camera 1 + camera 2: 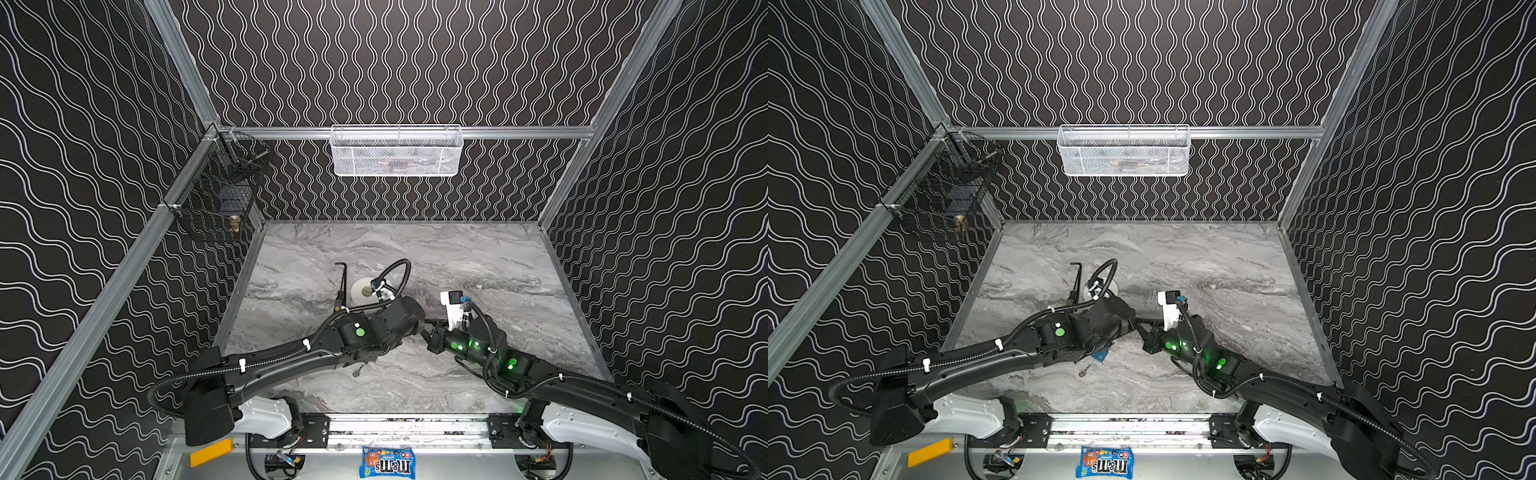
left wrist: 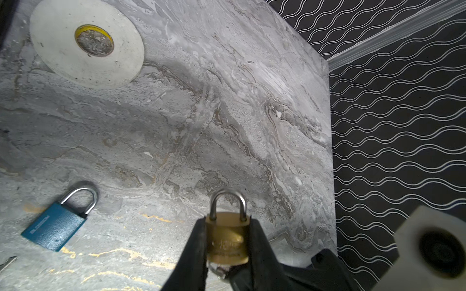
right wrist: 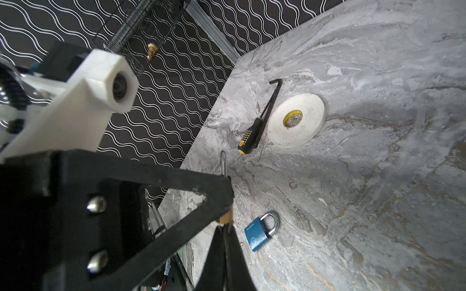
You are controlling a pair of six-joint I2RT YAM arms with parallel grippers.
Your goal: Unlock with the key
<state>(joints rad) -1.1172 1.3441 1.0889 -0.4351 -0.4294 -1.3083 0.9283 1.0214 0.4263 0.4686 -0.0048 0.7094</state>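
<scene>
We enter, item by item: one brass padlock (image 2: 227,241), shackle seated at both legs, clamped by the two edges of its body in the left hand (image 2: 227,225) and held off the tabletop (image 1: 478,257) near its front middle, where the two arms meet; in both top views the left arm's wrist hides it. One key (image 2: 220,272), small and silver, of which we see only a glint at the padlock's underside; the right hand (image 3: 225,234) meets the padlock there, its fingers (image 3: 214,252) drawn all but together on that key. One blue padlock (image 2: 54,226), shackle shut, lying flat on the tabletop near the held one and apart from both hands. One loose key (image 1: 357,371), lying on the tabletop toward the front edge, beside the left arm. One white tape roll (image 3: 296,119), flat on the tabletop toward the left, with a black hex key (image 3: 271,100) and a black-and-yellow screwdriver (image 3: 248,138) lying side by side just beside it. One white mesh basket (image 1: 397,151) on the rear rail; one black wire basket (image 1: 220,195) on the left rail, holding a brass object (image 1: 235,223) that we cannot make out. One M&M's bag (image 1: 387,462) on the frame in front of the tabletop
</scene>
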